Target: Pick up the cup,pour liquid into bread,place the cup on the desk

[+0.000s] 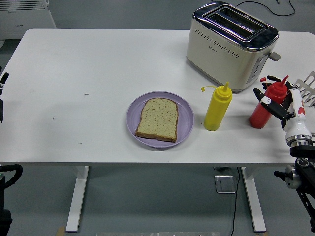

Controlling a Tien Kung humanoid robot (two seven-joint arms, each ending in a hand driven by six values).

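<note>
Table: we see a broad white top on white legs, with a grey floor below and a white unit at the far left corner of the room.
Toaster: cream and chrome, it stands at the far right of the table with both slots facing up and nothing showing in them.
Right arm: it comes up from the lower right corner, its white wrist at the table's right edge.
Right hand: it sits against the red bottle's right side. We see the fingers spread around the bottle's upper body, one tip on its left shoulder, others by the neck. We cannot tell if they press it firmly.
Left arm: only a sliver shows at the picture's left edge; we cannot tell how its fingers stand.
Plate: purple and round, near the table's front middle.
Bread: one slice lies flat on the plate, its top bare.
Yellow bottle: upright just right of the plate, its cap hanging off to the left.
Red bottle: upright on the table, right of the yellow one and in front of the toaster.
</note>
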